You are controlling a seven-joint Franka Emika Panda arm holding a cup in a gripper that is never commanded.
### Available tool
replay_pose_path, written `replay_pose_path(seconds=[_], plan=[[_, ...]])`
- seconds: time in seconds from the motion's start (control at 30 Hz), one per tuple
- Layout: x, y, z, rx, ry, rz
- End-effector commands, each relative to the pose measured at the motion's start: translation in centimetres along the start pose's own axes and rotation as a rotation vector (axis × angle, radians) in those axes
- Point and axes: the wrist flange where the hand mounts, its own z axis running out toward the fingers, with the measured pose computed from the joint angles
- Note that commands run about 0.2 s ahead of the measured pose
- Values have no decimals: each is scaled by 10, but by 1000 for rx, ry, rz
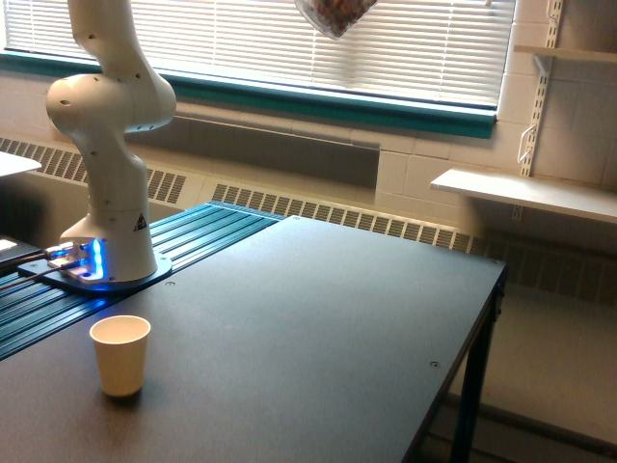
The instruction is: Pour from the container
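The container (335, 13) shows reddish-brown pieces at top edge; paper cup (120, 354) stands upright; fingers unseen.

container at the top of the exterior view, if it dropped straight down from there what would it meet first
Probably the bare dark table, though depth is unclear. The container hangs high at the frame's top, gripper out of view, and the paper cup stands well off toward the exterior view's left.

A paper cup (120, 355) stands upright on the desk (318, 328) in the lower left of the frame. Behind it, at the left, the arm's base (101, 265) sits on the desk's far left part. The container (335, 14) hangs at the top centre, cut by the frame's edge, well apart from the cup. A shelf (525, 193) juts from the wall at the right.
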Motion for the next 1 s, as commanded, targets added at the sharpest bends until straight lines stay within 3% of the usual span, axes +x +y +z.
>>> replay_pose_path(seconds=[0.03,0.17,0.3,0.4,0.5,0.6,0.9,0.97,1.0], plan=[[-20,7,18,-74,-26,-136],[-22,9,16,-128,-21,-187],[-26,18,14,-136,-48,-131],[-39,22,14,-170,-54,-120],[-53,35,11,-149,-107,-72],[-67,48,7,-157,-150,-38],[-98,81,-8,-189,-192,-15],[-107,106,-9,-246,-220,5],[-110,110,-9,-254,-229,4]])
